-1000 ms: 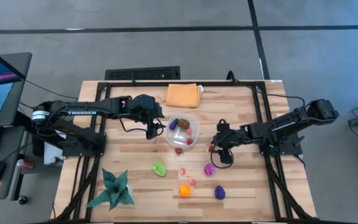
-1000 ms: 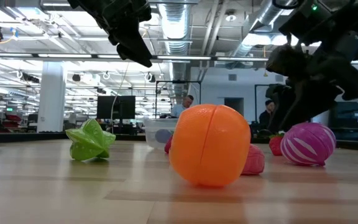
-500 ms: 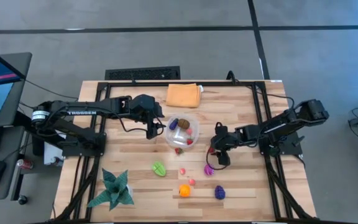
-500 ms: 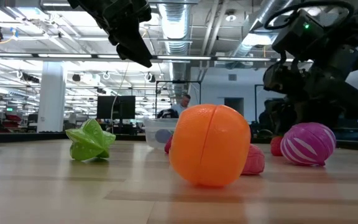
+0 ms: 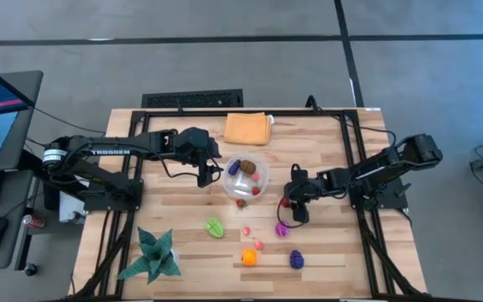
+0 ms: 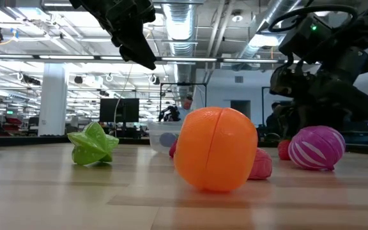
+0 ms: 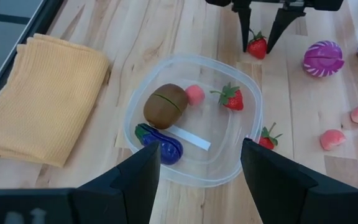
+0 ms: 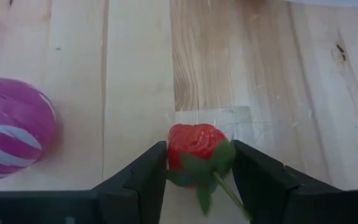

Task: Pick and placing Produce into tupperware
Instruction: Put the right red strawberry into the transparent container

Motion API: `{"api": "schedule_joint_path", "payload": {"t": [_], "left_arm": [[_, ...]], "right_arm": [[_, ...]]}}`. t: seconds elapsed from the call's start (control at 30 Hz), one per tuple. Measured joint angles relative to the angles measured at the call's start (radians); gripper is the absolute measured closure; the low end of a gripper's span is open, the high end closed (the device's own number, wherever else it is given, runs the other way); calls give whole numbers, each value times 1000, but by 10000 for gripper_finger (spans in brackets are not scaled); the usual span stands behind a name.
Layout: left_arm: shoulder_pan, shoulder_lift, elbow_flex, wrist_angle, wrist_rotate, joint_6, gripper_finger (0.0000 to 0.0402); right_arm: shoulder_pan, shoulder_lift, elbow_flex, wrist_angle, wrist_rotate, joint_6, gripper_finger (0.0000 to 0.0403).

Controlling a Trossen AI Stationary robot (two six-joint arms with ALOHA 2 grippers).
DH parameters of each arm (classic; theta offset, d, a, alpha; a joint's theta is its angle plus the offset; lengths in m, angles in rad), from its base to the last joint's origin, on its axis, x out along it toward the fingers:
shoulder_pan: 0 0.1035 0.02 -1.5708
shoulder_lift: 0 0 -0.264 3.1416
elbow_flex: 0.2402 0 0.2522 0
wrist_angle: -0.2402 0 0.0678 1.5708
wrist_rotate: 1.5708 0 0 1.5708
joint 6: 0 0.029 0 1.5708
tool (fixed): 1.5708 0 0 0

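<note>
Lowered since a second ago, right gripper [image 8: 197,163] pinches a strawberry [image 8: 196,149] at the tupperware's [image 7: 251,112] four o'clock; next, lift it in. Left gripper [image 7: 197,163] hovers spread.

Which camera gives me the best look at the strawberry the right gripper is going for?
The right wrist view: the strawberry sits between the right gripper's fingers, which look closed against it. The left wrist view shows it farther off; the high view shows a red speck; the low view shows only a sliver.
</note>
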Motion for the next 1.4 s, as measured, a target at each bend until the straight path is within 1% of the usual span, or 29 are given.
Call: {"api": "schedule_joint_path", "payload": {"t": [0.1,0.2,0.27,0.47,0.77,0.97,1.07,1.4], "left_arm": [[0,0,0,0,0,0,189],[0,0,0,0,0,0,189],[0,0,0,0,0,0,189],[0,0,0,0,0,0,189],[0,0,0,0,0,0,189],[0,0,0,0,1,0,189],[0,0,0,0,1,0,189],[-1,0,0,0,1,0,189]], "right_arm": [[-1,0,0,3,-1,11,226],[-1,0,0,3,-2,20,237],[-1,0,0,4,-2,29,235],[0,0,0,4,-5,38,213],[0,0,0,4,-5,60,232],[0,0,0,4,-6,62,206],[0,0,0,4,-7,62,201],[0,0,0,3,-5,81,222]]}}
